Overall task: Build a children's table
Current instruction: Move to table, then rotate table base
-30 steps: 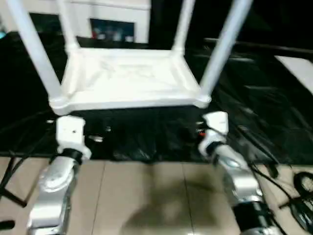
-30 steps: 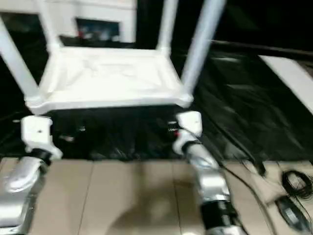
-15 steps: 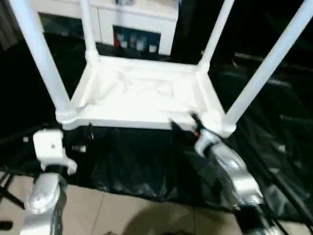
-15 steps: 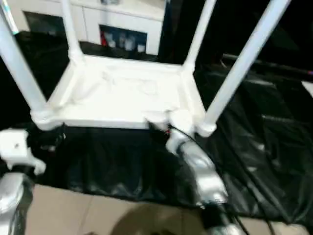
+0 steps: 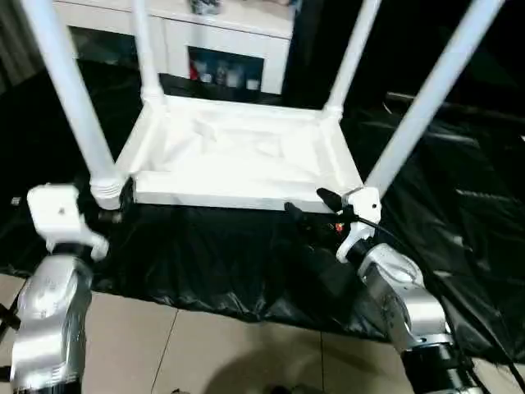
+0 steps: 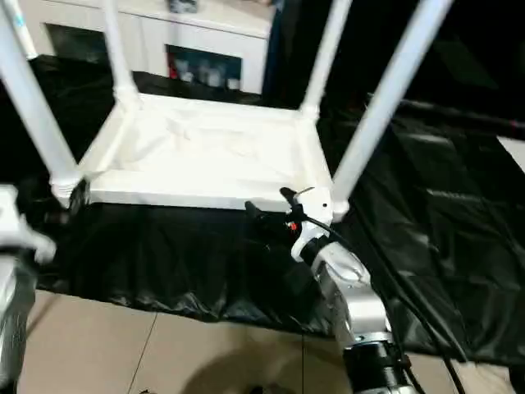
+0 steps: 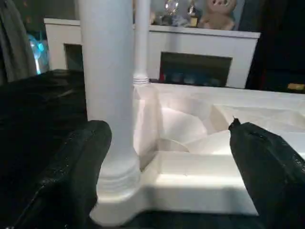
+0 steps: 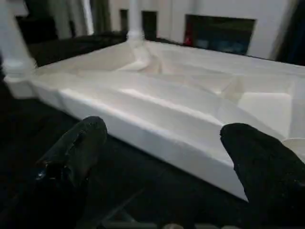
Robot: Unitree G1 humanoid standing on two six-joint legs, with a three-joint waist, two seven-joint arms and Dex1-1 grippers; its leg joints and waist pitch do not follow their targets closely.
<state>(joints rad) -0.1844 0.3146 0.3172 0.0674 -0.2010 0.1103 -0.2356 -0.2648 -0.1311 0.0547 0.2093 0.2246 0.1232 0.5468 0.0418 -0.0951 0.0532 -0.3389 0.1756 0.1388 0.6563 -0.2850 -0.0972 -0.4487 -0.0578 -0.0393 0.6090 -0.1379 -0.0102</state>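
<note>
While the black plastic sheet (image 5: 221,263) covers the floor under most of the scene, the children's table (image 5: 238,156) lies upside down on it, its rectangular top flat on the sheet with the raised rim facing up. All four white tubular legs stand in the rounded corner sockets and rise out of the picture: the near-left leg (image 5: 70,98), the near-right leg (image 5: 426,90), the far-left leg (image 5: 143,49) and the far-right leg (image 5: 353,57). Behind the table stands a white cabinet (image 5: 238,33) with dark glass doors. Beige floor tiles (image 5: 205,353) show at the near edge of the sheet.

At the table's near-left corner is the left gripper (image 7: 171,157), its two black fingers (image 7: 78,171) wide apart; in the left wrist view one finger lies just beside the base of the near-left leg, on its outer side, and the other is over the near rim of the top. Whether either finger touches the plastic cannot be told.

By the near-right corner is the right gripper (image 5: 310,205), its fingers (image 8: 71,157) likewise spread wide and gripping nothing. It points along the near edge of the table, with one finger in front of the rim over the black sheet and the other over the rim, close to the near-right corner socket (image 5: 361,197).
</note>
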